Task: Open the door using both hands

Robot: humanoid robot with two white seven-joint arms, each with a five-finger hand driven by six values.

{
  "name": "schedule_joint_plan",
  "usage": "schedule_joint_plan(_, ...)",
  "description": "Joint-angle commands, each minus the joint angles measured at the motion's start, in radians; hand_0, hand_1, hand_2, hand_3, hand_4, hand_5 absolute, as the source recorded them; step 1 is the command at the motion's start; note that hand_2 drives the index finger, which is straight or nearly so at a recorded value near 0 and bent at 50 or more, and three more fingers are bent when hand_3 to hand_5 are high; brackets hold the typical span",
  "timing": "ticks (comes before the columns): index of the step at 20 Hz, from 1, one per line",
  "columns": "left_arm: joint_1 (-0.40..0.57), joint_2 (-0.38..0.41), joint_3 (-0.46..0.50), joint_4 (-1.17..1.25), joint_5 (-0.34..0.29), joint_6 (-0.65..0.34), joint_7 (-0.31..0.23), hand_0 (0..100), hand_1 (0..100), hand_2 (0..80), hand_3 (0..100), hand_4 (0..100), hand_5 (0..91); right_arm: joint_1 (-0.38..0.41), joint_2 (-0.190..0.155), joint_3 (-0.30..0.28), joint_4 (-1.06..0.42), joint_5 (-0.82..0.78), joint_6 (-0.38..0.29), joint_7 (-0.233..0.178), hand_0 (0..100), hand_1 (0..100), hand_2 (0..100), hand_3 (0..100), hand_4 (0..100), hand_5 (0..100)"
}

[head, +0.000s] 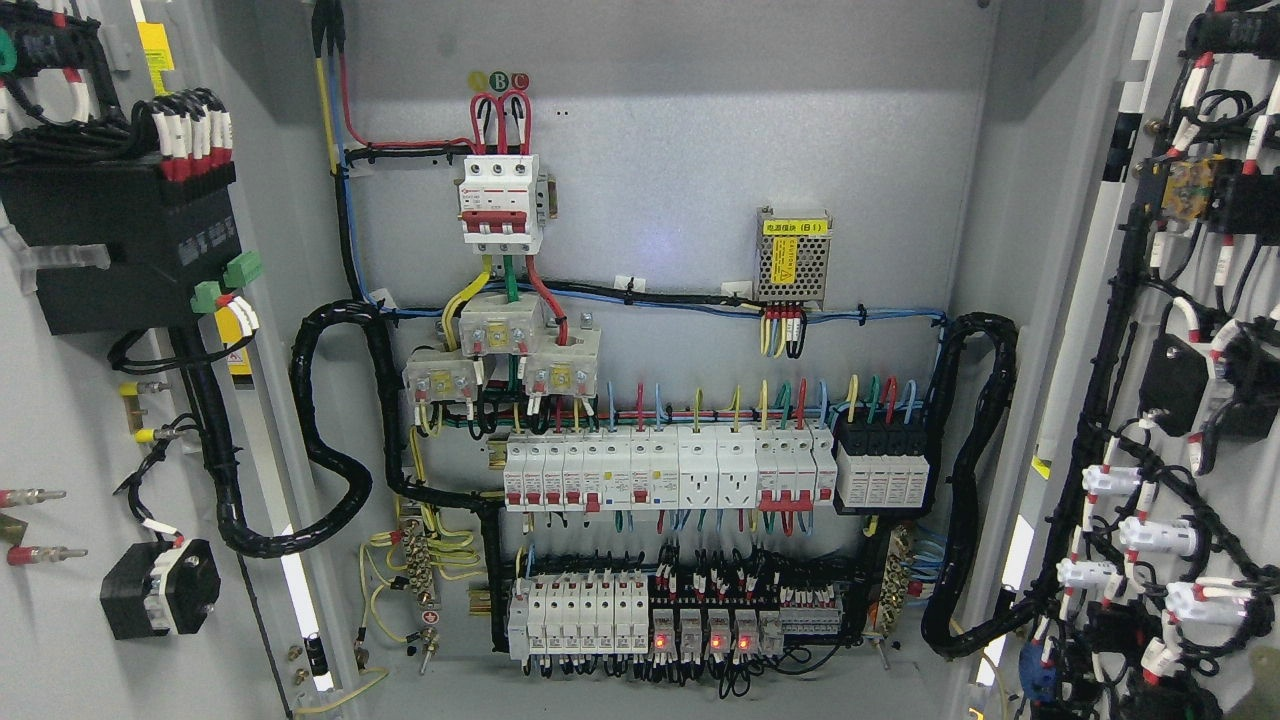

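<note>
Already both doors stand swung wide: the left door (60,420) fills the picture's left edge with its inner face toward the camera, carrying a black module (120,250) and a black switch body (160,590), and the right door (1190,400) does the same at the right edge, hung with wired lamps and black looms. Between them the cabinet back panel (680,170) is fully exposed, so the opening looks done, judging by how things lie. No robot hand or arm shows anywhere, so I cannot tell the state of the fingers or whether they hold anything. On the panel sit a 3-pole breaker (500,200) at the top, a small power supply (792,258) to its right, a breaker row (665,470) across the middle and a lower row with 3 red lit indicators (700,643). Those lights suggest the cabinet is live, so any reach inward risks touching energised terminals. Each door is tethered by a thick black harness (330,430) looping to the panel; pushing a door further could strain it or snag a finger in the loose wires
</note>
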Motion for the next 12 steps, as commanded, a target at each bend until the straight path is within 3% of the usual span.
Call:
schedule_joint_plan(1,0.057,0.029,0.078,-0.247,0.001,-0.075,-0.004,12,56,0.0,0,0,0.0,-0.028,-0.005,-0.111,-0.013,-0.033,0.006,-0.032,0,50,4,0,0,0)
schedule_joint_plan(5,0.145,0.031,0.165,-0.253,0.001,-0.176,-0.022,12,56,0.0,0,0,0.0,-0.028,-0.014,-0.158,-0.011,-0.121,0.061,-0.032,0,50,4,0,0,0)
schedule_joint_plan(9,0.203,0.025,0.331,-0.252,0.010,-0.264,-0.102,12,56,0.0,0,0,0.0,-0.028,-0.023,-0.158,-0.003,-0.124,0.075,-0.032,0,50,4,0,0,0)
schedule_joint_plan(12,0.212,0.012,0.429,-0.250,0.075,-0.265,-0.107,12,56,0.0,0,0,0.0,-0.046,-0.027,-0.161,0.004,-0.126,0.095,-0.031,0,50,4,0,0,0)
